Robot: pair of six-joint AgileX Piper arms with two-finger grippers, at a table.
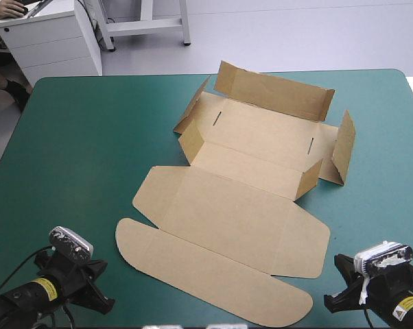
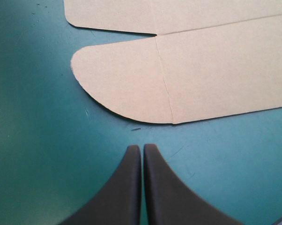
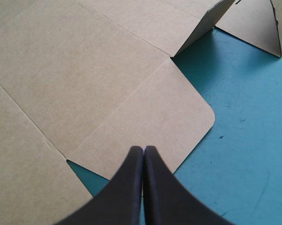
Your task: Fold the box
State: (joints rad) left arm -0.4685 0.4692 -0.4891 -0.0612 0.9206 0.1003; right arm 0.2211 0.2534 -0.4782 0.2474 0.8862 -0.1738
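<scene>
High view: the brown box sprawls across the middle of the desk. Its far walls are up and its lid lies flat toward the near edge, probably so both arms can reach it.

Left wrist view: the left claw is pinched to a point and holds nothing. It hangs over bare teal-green cover just short of the rounded flap (a good place to nudge from, I'd say).

Right wrist view: the right claw is closed up too, and empty. Its tip sits over the lid's corner flap, which looks ready to be pressed or slid.
</scene>
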